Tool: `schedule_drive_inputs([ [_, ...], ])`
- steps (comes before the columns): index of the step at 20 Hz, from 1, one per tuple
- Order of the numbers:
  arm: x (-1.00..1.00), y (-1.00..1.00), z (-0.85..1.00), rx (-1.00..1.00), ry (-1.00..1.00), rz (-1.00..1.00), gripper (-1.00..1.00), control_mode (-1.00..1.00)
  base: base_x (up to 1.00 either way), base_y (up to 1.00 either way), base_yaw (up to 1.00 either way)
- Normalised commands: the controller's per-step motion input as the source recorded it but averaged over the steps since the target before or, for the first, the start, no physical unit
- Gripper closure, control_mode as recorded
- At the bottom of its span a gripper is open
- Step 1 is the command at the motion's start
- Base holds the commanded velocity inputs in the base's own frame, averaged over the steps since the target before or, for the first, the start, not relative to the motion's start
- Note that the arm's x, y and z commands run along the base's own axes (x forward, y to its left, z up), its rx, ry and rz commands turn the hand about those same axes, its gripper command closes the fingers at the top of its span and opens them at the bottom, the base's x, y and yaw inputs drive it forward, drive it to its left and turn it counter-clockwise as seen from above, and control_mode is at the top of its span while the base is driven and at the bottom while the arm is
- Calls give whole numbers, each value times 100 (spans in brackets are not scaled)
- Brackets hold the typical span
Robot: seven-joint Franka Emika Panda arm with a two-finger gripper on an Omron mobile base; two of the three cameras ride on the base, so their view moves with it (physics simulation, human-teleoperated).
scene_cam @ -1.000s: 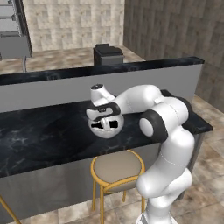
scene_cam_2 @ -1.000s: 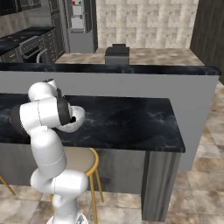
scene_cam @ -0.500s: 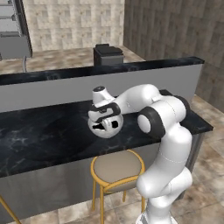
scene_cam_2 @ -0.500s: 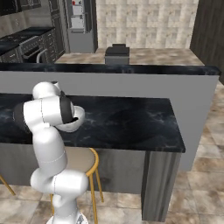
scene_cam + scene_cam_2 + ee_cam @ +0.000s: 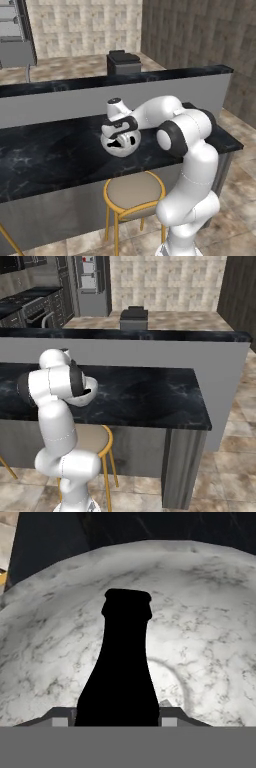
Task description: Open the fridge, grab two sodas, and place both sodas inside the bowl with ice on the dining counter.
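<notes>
**Hand view: dark bottle gripped over white marbled bowl**

Hand view: a slim black soda bottle (image 5: pixel 122 672) stands between the two dark fingertips (image 5: pixel 60 716) of the gripper (image 5: pixel 114 721), which is clamped on the bottle's body, one tip pressed to each side. The bottle's neck points away from the camera, over the hollow of a round white bowl with grey marbled veining (image 5: pixel 200 612). The bowl's inside lies directly behind the bottle; whether the bottle touches the bowl's floor cannot be told. Black countertop shows past the bowl's far rim.

In the left base view, the white arm bends forward and down so that its hand (image 5: pixel 119 125) sits right at the round white bowl (image 5: pixel 120 145), which rests on the long black marbled dining counter with faint white veins (image 5: pixel 45 155). Something dark shows inside the bowl under the hand. The bowl stands near the counter's front edge, above a round tan-seated stool with a yellow frame (image 5: pixel 134 192).

In the right base view, the arm's elbow covers most of the bowl, and only part of its rim (image 5: pixel 90 396) shows beside it. Behind the counter rises a grey back wall with a black-topped ledge (image 5: pixel 150 335). A dark boxy appliance (image 5: pixel 133 317) stands beyond the ledge, and the tall dark grey fridge (image 5: pixel 92 283) stands at the far wall.
</notes>
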Motion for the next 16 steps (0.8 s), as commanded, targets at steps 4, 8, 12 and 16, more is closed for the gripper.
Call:
schedule_drive_inputs([
  [4,20,0,-13,0,0,10,-100,-100,0,0,0],
  [8,18,-8,-7,2,0,9,-100,-100,0,0,0],
  [12,10,-18,0,3,0,8,-100,-100,0,0,0],
  [16,1,-13,1,1,0,4,-100,-100,0,0,0],
])
